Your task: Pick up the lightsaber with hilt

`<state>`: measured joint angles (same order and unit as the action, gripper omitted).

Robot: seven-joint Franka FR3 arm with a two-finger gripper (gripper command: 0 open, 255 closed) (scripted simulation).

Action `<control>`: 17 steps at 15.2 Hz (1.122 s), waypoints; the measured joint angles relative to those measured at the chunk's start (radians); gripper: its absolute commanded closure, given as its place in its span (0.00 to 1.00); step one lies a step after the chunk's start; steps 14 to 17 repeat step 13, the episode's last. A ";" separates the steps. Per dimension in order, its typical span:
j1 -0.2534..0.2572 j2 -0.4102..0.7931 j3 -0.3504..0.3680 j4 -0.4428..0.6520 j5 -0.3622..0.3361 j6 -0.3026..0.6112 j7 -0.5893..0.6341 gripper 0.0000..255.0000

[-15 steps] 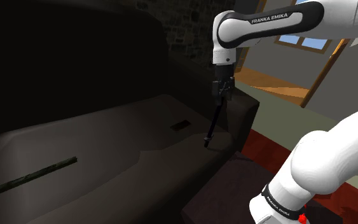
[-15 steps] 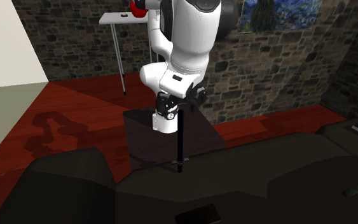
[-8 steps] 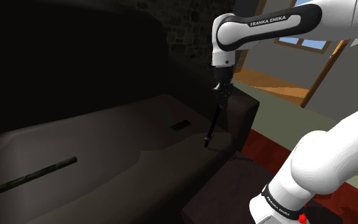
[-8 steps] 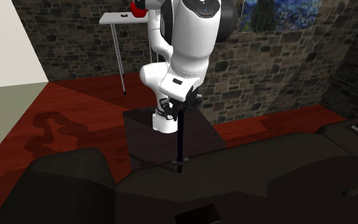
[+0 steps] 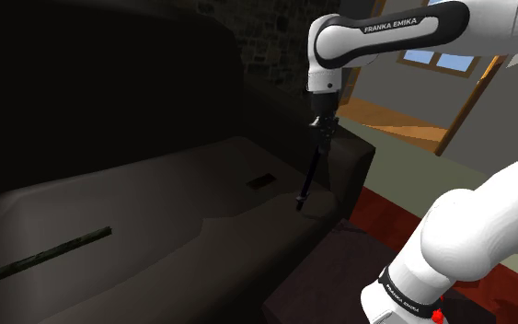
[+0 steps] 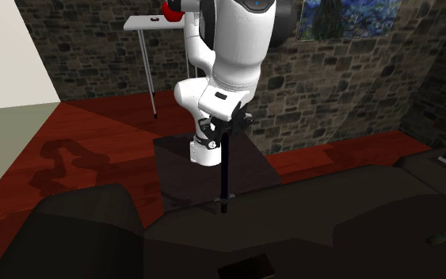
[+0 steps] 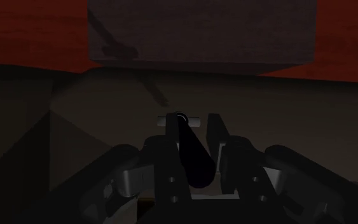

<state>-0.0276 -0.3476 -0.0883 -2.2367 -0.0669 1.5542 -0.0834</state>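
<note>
The lightsaber (image 5: pixel 308 178) is a thin black rod with a short cross-piece near its lower end. It hangs almost upright over the dark sofa's seat (image 5: pixel 183 207), close to the armrest (image 5: pixel 351 164). My gripper (image 5: pixel 320 129) is shut on its upper end. In the second exterior view the lightsaber (image 6: pixel 226 173) drops straight down from the gripper (image 6: pixel 227 131) in front of the stand. The wrist view looks down the rod (image 7: pixel 192 156), which is clasped between the fingers (image 7: pixel 173 135) of the gripper (image 7: pixel 193 124). I cannot tell whether its lower tip touches the cushion.
A small flat dark item (image 5: pixel 264 181) lies on the seat behind the lightsaber. A long thin greenish stick (image 5: pixel 50 251) rests at the sofa's far end. The dark stand box (image 6: pixel 249 162) sits in front of the sofa. A white table (image 6: pixel 154 22) stands by the stone wall.
The hand has turned about its own axis and looks narrower in the shoulder view. The lightsaber has stayed in the grip and moved up only slightly.
</note>
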 measured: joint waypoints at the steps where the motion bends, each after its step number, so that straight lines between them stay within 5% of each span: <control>1: 0.000 -0.003 0.001 0.010 0.000 -0.013 0.000 1.00; 17: 0.002 -0.004 0.005 0.162 0.003 -0.166 -0.004 1.00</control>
